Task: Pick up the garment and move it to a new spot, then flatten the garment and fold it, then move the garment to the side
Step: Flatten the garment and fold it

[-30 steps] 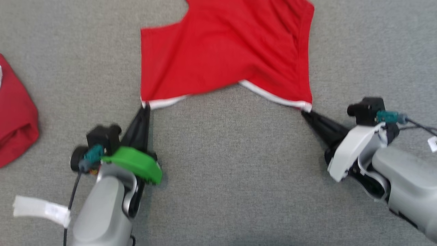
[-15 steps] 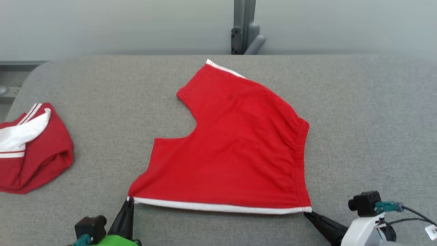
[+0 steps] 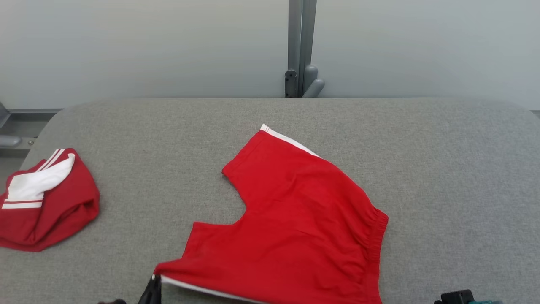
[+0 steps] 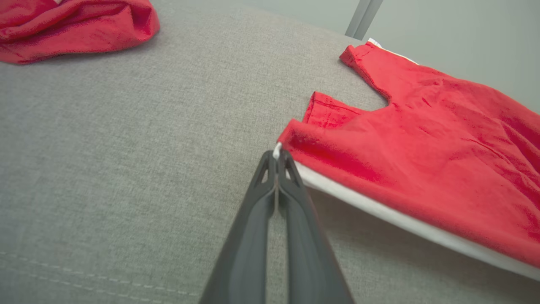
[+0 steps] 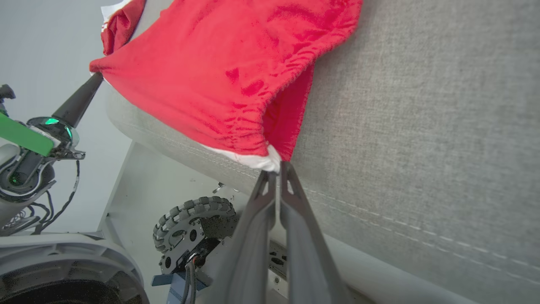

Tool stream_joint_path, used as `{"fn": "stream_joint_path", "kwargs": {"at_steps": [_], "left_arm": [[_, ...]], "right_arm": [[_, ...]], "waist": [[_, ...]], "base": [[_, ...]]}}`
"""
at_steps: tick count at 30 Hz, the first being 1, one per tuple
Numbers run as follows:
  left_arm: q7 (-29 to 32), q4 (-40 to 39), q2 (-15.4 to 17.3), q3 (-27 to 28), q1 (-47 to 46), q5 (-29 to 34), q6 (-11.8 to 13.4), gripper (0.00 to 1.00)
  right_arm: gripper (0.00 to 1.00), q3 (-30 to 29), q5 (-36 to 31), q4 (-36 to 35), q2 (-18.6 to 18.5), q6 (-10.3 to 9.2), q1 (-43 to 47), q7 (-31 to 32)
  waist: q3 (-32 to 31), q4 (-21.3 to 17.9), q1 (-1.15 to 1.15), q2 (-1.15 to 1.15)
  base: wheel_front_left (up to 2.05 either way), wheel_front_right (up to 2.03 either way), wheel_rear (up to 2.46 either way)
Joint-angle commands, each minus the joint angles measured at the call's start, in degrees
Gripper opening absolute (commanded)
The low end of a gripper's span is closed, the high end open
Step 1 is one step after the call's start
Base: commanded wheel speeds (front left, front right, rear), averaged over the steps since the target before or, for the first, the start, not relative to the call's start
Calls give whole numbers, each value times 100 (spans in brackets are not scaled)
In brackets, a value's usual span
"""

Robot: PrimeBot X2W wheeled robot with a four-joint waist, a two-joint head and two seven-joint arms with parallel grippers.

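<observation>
Am dragging garment (image 3: 295, 219) back from table's (image 3: 443, 169) far edge; left gripper (image 4: 276, 155), right gripper (image 5: 277, 167) each pinching its near corners; cloth flattening out.

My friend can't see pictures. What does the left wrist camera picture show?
The left gripper, its two dark fingers pressed shut, pinches the white-trimmed corner of red shorts spread on a grey padded table. Another red garment lies bunched at the top left.

The garment (image 3: 295, 228) closer to the near edge of the table (image 3: 443, 160); head view higher.
</observation>
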Motion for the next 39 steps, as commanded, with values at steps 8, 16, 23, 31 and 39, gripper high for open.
{"fn": "stream_joint_path", "kwargs": {"at_steps": [8,16,23,31,39], "left_arm": [[-4,-254,402,-393,-1570,179,14,0],[-5,812,487,-903,-3711,384,14,0],[-4,1873,339,-1041,-5047,693,41,0],[-4,2604,319,-1181,-5826,1032,153,0],[-4,2815,361,-1220,-6350,1252,272,0]], "right_arm": [[0,-1142,1155,-653,252,-4,-245,-1],[0,-1916,1569,-884,577,-3,-851,41],[0,-2254,1537,-913,888,-2,-1301,86],[0,-2473,1287,-792,1082,-2,-1458,31],[0,-2685,1073,-831,1308,-2,-1403,1]], "waist": [[610,-304,0,50],[1581,-738,0,50],[2291,-1042,0,50],[2716,-1232,0,50],[2914,-1318,0,50]], "base": [[0,0,0],[0,0,0],[0,0,0],[0,0,0],[0,0,0]]}}
